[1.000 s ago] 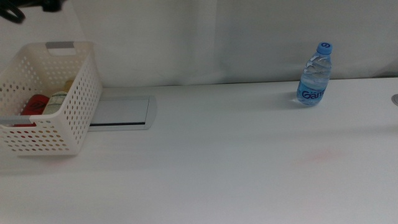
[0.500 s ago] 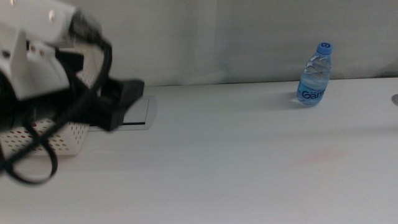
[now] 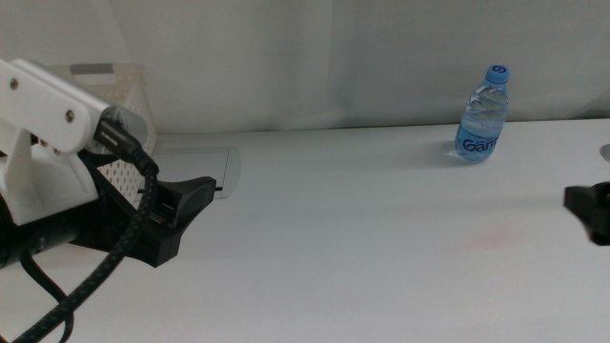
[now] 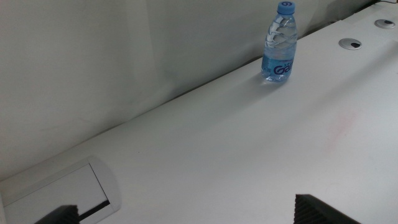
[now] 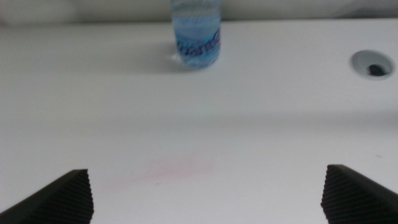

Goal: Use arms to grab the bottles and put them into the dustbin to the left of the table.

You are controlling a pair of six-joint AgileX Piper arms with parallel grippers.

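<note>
The small water bottle (image 3: pixel 483 113) with the blue cap stands upright at the back of the white surface (image 3: pixel 381 248), on the right side, close to the wall. Nothing is touching it. The left gripper (image 3: pixel 181 214) is over the left side of the surface, in front of the white dustbin (image 3: pixel 114 81) and just beside the grey panel (image 3: pixel 205 160). Its jaws are wide apart and hold nothing. The right gripper (image 3: pixel 591 210) peeks in at the right edge, well apart from the bottle, also wide open with nothing in it
</note>
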